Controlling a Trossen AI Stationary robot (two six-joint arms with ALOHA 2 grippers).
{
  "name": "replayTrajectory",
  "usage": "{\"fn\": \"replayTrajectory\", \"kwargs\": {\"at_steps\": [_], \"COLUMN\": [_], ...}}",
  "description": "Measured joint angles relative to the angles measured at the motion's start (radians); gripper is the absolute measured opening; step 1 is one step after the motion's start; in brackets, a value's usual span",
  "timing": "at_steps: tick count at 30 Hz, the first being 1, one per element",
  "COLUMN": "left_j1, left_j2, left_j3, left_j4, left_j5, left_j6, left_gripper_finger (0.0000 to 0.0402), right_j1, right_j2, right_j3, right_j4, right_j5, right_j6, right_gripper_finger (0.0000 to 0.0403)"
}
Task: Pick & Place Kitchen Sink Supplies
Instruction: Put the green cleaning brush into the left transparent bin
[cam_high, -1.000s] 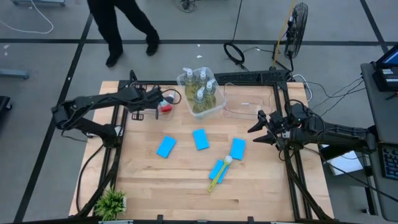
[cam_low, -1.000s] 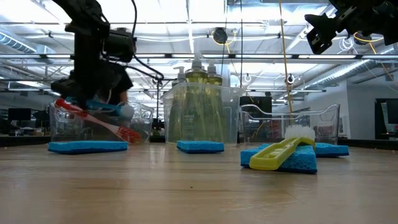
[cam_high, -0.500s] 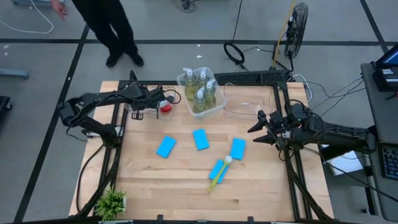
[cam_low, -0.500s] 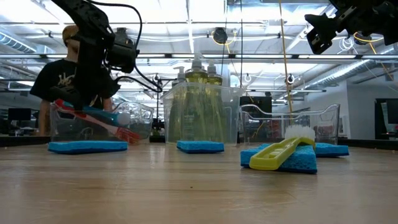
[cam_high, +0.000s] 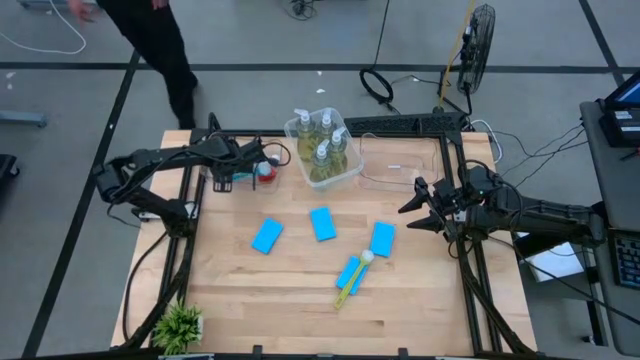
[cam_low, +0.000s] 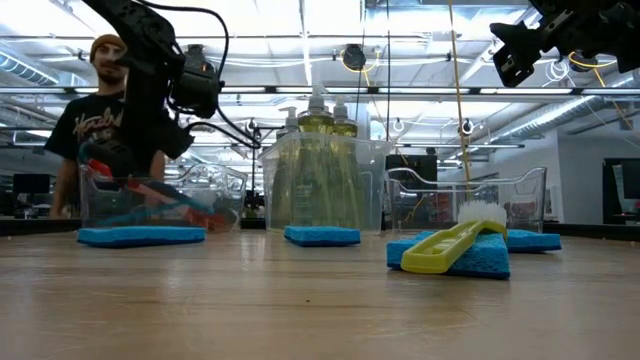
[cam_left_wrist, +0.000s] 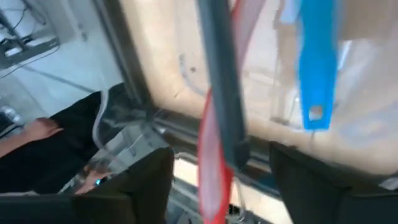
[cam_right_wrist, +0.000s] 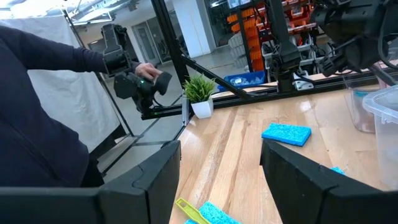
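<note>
My left gripper (cam_high: 243, 168) hangs open over the clear left bin (cam_high: 228, 180) at the table's far left, pointing down into it. Black (cam_left_wrist: 222, 81), red (cam_left_wrist: 211, 180) and blue (cam_left_wrist: 316, 62) brushes lie slanting in that bin, the black and red ones between my spread fingers. Soap bottles (cam_high: 322, 148) stand in the middle bin. Blue sponges (cam_high: 267, 236) (cam_high: 322, 223) (cam_high: 382, 238) lie flat on the table. A yellow-green brush (cam_high: 350, 282) rests on another sponge (cam_high: 348, 270). My right gripper (cam_high: 412, 207) waits open in the air at the right.
An empty clear bin (cam_high: 392, 162) stands right of the bottle bin. A small potted plant (cam_high: 180, 325) sits at the near left corner. A person (cam_low: 95, 110) stands beyond the table's far left edge. Bare wood lies along the near edge.
My left gripper has opened over the left bin and let go of its brush. The brushes, held tilted a second ago, have dropped and lie lower and flatter in the bin. The person behind the table has walked along its far side.
</note>
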Motion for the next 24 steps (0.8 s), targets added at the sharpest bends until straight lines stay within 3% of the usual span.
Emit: {"fn": "replayTrajectory", "kwargs": {"at_steps": [5, 10, 24], "left_j1": [-0.007, -0.027, -0.094], "left_j2": [0.0, 0.0, -0.001], "left_j3": [0.0, 0.003, 0.193], "left_j4": [-0.004, -0.042, -0.29], "left_j5": [-0.105, -0.195, -0.219], "left_j6": [-0.004, -0.008, -0.282], "left_gripper_finger": [0.0314, 0.0337, 0.0322], "right_j1": [0.0, 0.0, 0.0], "right_j2": [0.0, 0.0, 0.0], "right_j3": [0.0, 0.0, 0.0], "right_j4": [0.0, 0.0, 0.0], "right_j5": [0.0, 0.0, 0.0], "right_j6": [0.0, 0.0, 0.0], "right_gripper_finger": [0.021, 0.021, 0.021]}}
